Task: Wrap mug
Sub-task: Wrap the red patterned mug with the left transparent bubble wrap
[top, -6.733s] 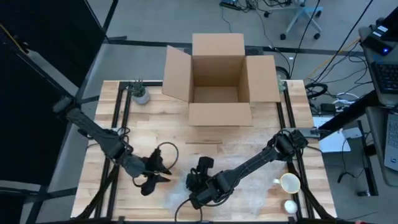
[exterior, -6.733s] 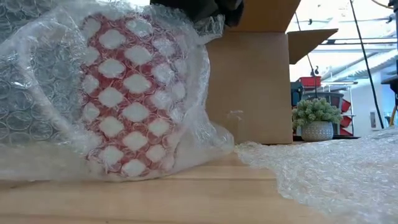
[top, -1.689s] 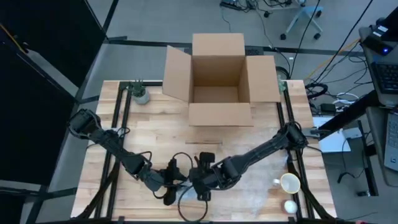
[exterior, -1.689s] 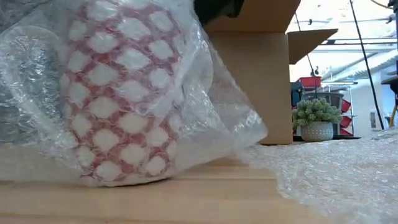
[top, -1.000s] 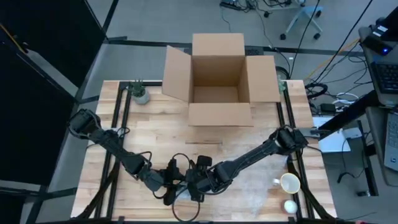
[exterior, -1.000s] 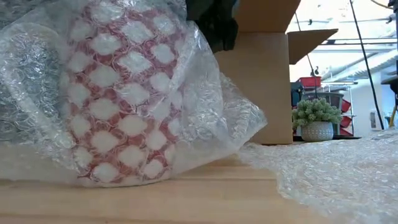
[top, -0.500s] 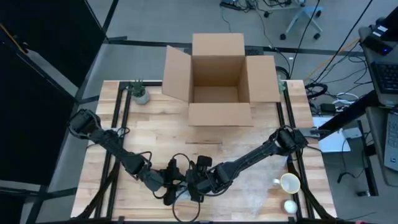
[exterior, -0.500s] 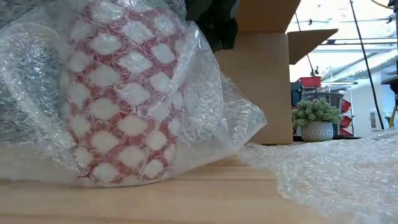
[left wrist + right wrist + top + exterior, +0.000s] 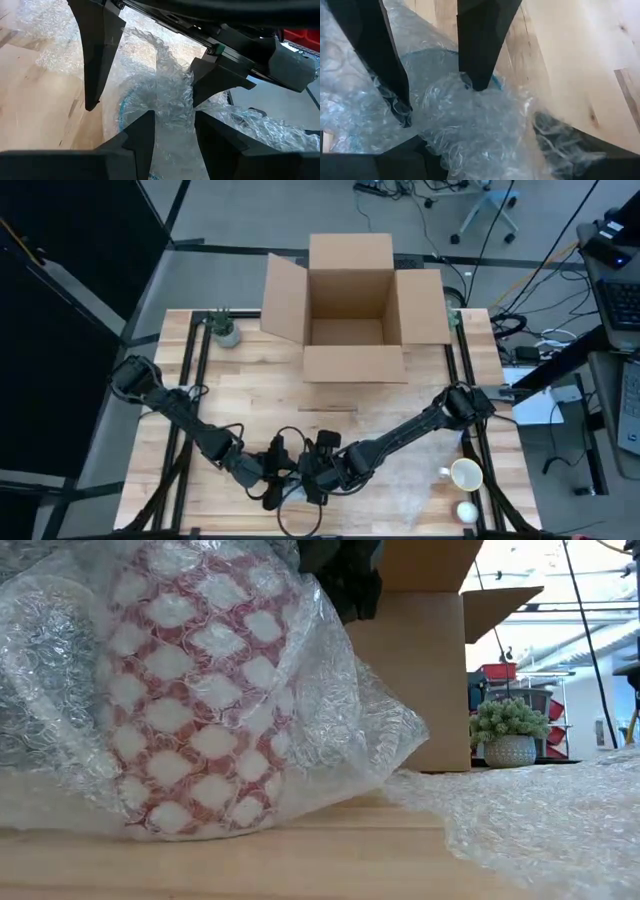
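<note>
Mug (image 9: 195,690): a red-and-white patterned mug is seen in the low view, standing on the table near the front edge and shrouded in bubble wrap; a blue rim is glimpsed through the wrap in both wrist views.
Bubble wrap (image 9: 350,730): clear sheet is draped over and around the mug, with a loose part spread over the table to the right (image 9: 400,485).
Left gripper (image 9: 275,480): it is placed low at the near middle of the table, just left of the wrapped mug; in the left wrist view loose wrap (image 9: 172,100) is seen between its own fingers (image 9: 142,135), which stand apart, so the gripper is not clenched on the wrap.
Right gripper (image 9: 318,477): it is set just beside the left gripper, over the mug; in the right wrist view its fingers (image 9: 477,45) are spread apart and pressed down into the wrap, with nothing clamped between them.
Table (image 9: 250,395): a light wooden top is seen, bare in the middle.
Cardboard box (image 9: 352,305): it is placed at the far middle, flaps open.
Small potted plant (image 9: 226,330): it is stood at the far left corner.
White mug (image 9: 465,475): it is stood near the right edge, well apart from the grippers.
</note>
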You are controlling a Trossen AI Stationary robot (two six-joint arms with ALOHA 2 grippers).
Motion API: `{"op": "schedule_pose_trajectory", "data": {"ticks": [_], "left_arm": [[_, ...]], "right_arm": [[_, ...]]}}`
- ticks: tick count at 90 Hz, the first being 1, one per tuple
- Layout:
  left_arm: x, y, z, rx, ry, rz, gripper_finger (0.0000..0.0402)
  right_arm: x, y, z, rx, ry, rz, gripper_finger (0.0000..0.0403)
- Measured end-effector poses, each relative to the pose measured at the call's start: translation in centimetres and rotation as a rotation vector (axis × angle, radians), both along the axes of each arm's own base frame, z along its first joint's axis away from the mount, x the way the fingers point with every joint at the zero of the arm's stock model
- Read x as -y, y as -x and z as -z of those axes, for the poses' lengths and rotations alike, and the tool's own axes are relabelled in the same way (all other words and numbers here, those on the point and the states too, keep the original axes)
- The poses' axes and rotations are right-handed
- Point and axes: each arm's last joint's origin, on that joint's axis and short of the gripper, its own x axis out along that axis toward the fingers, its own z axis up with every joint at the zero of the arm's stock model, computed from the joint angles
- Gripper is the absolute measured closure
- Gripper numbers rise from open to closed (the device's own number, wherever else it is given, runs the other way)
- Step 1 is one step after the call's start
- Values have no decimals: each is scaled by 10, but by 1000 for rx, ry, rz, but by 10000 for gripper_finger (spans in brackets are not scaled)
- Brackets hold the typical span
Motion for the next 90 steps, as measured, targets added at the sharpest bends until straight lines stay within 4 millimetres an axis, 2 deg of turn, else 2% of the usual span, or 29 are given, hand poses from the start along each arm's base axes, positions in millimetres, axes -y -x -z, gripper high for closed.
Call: {"op": "schedule_pose_trajectory", "data": {"ticks": [90], "left_arm": [[0,0,0,-1,0,1,272]], "right_arm": [[-1,-1,0,11,2,-13,158]]}}
